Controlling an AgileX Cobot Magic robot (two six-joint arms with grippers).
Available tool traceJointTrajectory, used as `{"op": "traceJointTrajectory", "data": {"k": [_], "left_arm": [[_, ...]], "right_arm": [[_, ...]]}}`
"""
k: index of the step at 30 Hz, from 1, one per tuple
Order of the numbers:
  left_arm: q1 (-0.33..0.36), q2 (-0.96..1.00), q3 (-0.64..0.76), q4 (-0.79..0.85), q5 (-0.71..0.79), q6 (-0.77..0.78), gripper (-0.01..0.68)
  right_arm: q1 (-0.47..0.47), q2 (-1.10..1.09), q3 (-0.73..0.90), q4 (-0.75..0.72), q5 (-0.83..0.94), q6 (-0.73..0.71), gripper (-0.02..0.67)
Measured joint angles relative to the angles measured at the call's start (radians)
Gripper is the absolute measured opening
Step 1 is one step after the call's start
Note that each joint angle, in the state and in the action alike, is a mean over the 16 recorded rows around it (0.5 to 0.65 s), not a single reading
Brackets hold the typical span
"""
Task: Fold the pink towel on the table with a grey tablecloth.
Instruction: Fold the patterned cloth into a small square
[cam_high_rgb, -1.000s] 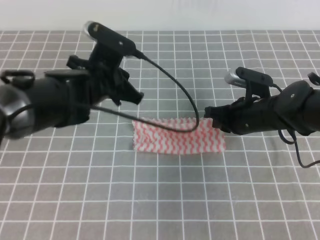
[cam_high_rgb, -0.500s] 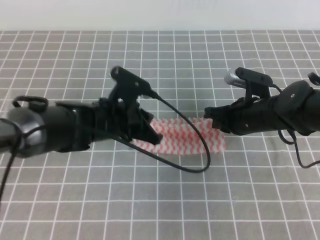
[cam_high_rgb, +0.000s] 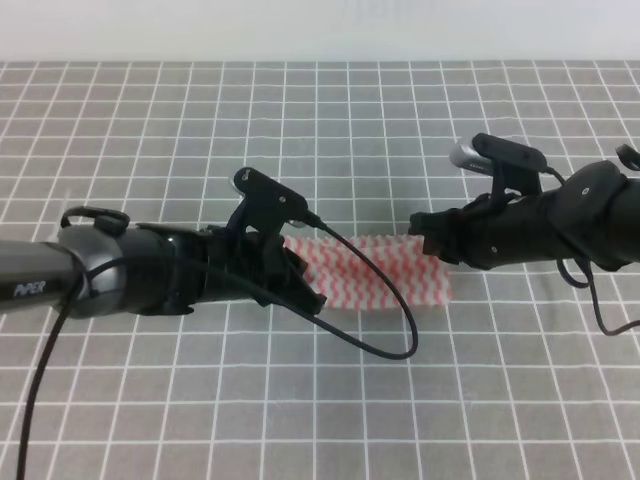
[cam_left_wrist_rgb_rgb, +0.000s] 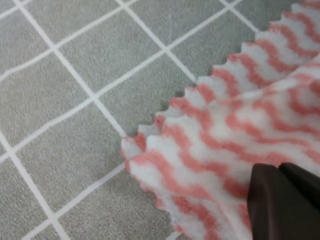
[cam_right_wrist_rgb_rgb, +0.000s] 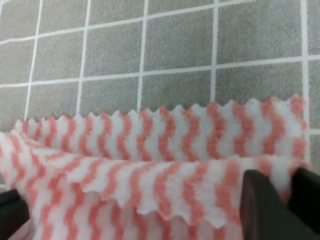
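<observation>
- Already doubled over, the pink towel (cam_high_rgb: 385, 272) lies as a long, narrow strip near the middle of the tabletop (cam_high_rgb: 330, 130); both wrist views show one pinked edge stacked a little short of the one beneath, so a first fold looks to be in place.
- Lying flat and lengthwise between the two arms, each short end of the strip sits within one arm's reach, which suits bringing one end over the other.
- At the strip's left end, the left gripper (cam_high_rgb: 300, 285) is low over the cloth; its wrist view shows dark fingers (cam_left_wrist_rgb_rgb: 285, 200) pressed close together on the upper layer, apparently pinching it, though the contact itself is cut off by the frame edge.
- That low, flat approach probably lets the fingers catch only the towel and not the grey cloth under it.
- At the right end, the right gripper (cam_high_rgb: 425, 240) meets the towel's corner; its fingers (cam_right_wrist_rgb_rgb: 265, 207) sit on either side of the striped edge, wide open and not gripping it, perhaps ready to anchor that end.
- Around the towel, the gridded grey cloth lies smooth.
- A black cable (cam_high_rgb: 385, 310) loops from the left arm across the strip's middle and could snag it.
</observation>
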Motion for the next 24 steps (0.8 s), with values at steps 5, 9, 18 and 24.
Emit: {"op": "traceJointTrajectory", "data": {"k": [5,9,18,24], "left_arm": [[0.0,0.001,0.0,0.0,-0.003,0.0,0.0],[0.0,-0.001,0.0,0.002,-0.005,0.001,0.0],[0.0,-0.051,0.0,0.006,-0.027,-0.017,0.0],[0.0,-0.104,0.0,0.007,-0.01,-0.06,0.0]], "right_arm": [[0.0,0.001,0.0,0.0,-0.044,0.0,0.187],[0.0,0.001,-0.003,0.0,-0.068,0.0,0.219],[0.0,-0.001,-0.045,-0.004,0.019,-0.006,0.148],[0.0,0.0,-0.088,-0.011,0.165,-0.014,0.057]]}}
